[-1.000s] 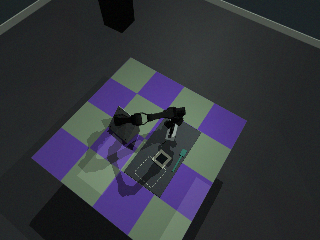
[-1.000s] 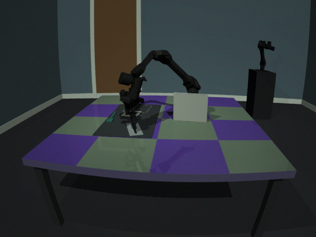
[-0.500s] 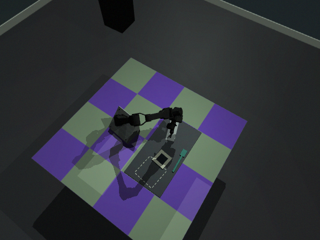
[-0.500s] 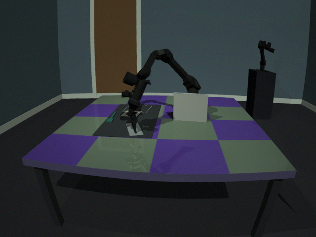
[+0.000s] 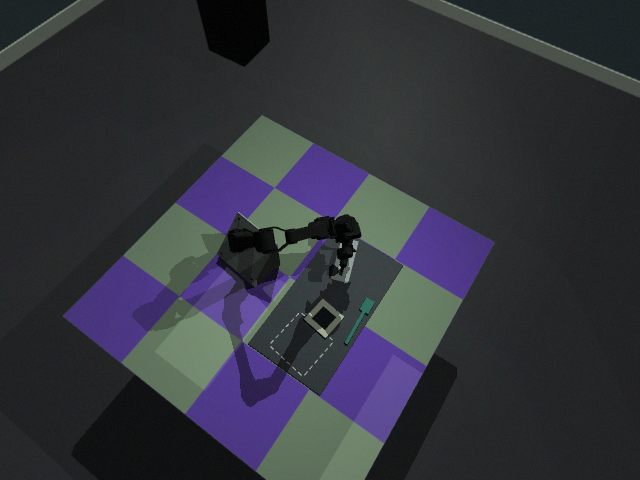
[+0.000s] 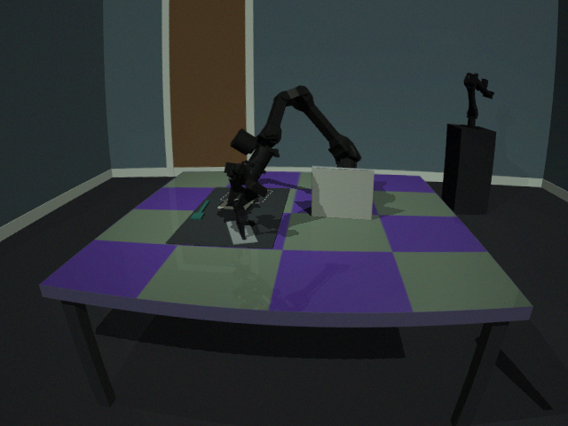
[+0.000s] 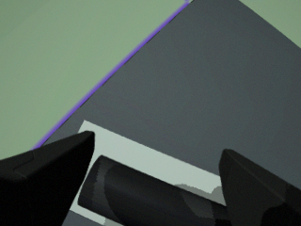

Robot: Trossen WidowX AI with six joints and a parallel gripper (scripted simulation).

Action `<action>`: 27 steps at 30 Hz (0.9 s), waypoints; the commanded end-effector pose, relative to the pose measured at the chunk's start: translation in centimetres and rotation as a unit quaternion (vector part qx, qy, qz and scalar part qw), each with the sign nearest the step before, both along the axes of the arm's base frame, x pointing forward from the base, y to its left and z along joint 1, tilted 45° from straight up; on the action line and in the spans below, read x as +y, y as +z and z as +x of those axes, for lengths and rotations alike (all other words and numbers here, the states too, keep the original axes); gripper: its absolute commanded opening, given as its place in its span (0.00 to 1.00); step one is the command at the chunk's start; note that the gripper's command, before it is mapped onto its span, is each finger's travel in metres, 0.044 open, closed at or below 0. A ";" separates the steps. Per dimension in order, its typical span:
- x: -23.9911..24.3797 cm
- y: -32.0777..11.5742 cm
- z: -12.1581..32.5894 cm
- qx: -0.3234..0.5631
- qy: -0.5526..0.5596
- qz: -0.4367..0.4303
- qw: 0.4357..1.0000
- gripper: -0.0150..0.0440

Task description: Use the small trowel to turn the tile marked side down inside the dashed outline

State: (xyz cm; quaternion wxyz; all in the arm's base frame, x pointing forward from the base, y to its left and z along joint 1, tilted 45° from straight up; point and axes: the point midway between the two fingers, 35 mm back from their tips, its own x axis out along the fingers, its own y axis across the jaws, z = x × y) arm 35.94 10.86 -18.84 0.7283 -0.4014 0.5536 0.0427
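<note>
Here, the hand (image 5: 338, 269) (image 6: 245, 224) (image 7: 158, 149) straddles the black handle (image 7: 146, 190).

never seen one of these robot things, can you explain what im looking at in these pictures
The black machine is one jointed robot arm with a two-fingered gripper. The top view looks down from above, the exterior view looks across the table, and the wrist view looks past the fingers from close up.

On the dark mat are a square tile, a teal tool and a dark handle over a pale patch. The open gripper holds nothing.
</note>
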 end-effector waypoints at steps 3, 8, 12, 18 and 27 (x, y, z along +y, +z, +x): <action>-0.1 0.3 -0.5 0.014 0.092 -0.028 0.995 0.76; -0.2 0.6 -0.8 0.026 0.169 -0.062 0.983 0.76; -0.6 0.6 -1.3 0.040 0.200 -0.076 0.976 0.76; -1.9 0.1 -3.0 0.086 0.230 -0.089 0.965 0.76; -2.9 0.5 -3.2 0.092 0.339 -0.157 0.923 0.76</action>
